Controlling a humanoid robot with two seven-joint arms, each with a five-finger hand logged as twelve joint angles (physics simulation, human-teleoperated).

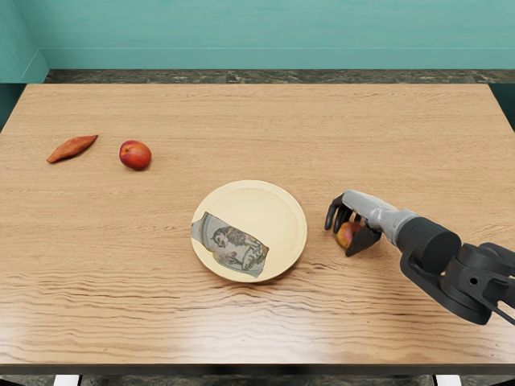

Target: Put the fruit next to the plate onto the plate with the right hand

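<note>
A small red-and-yellow fruit (347,234) lies on the table just right of the cream plate (278,201). My right hand (348,225) reaches in from the right edge, its dark fingers curled around the fruit from above and behind, with the thumb on its right side. The fruit still sits at table level, largely hidden by the hand. The plate has a printed picture patch (229,245) on its lower left part and holds no fruit. The left arm is out of view.
A red peach (135,154) and an orange sweet potato (72,148) lie at the table's far left. The table's back edge is separated from a teal wall by a strip of dark floor.
</note>
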